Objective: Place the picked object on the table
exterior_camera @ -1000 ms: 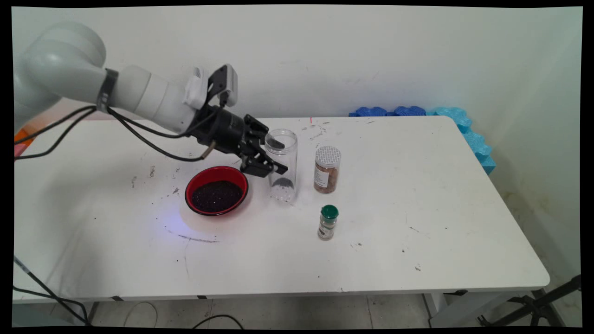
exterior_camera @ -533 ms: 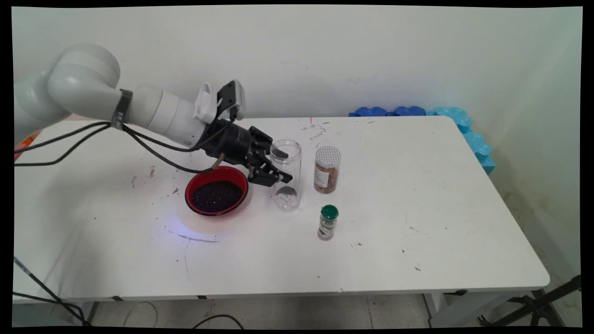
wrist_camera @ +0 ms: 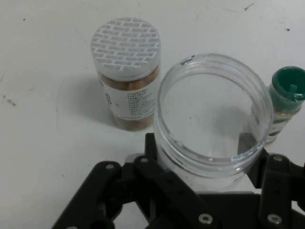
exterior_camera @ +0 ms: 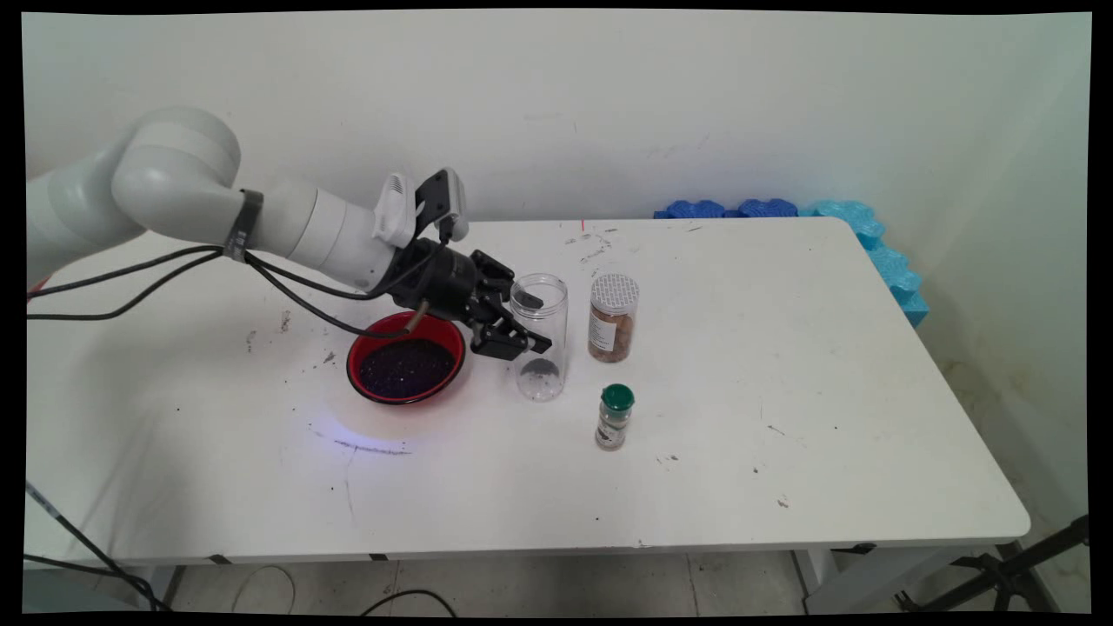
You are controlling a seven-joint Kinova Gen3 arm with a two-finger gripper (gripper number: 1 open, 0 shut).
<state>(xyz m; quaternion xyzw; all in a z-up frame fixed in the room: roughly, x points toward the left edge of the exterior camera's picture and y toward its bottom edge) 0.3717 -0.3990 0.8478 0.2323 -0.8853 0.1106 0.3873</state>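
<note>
As the arm reaches in from the left, the gripper (exterior_camera: 526, 323) pinches the clear jar (exterior_camera: 540, 337) from its side. The jar stands upright on the desk (exterior_camera: 783, 365), between the red bowl (exterior_camera: 405, 357) and the spice jar (exterior_camera: 613, 318).

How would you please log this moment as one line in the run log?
gripper: shut on clear jar | jar: upright, open-topped | left: red bowl | right: brown spice jar | nearer: green-capped bottle

No legible text on jar label (wrist_camera: 131, 101).
</note>
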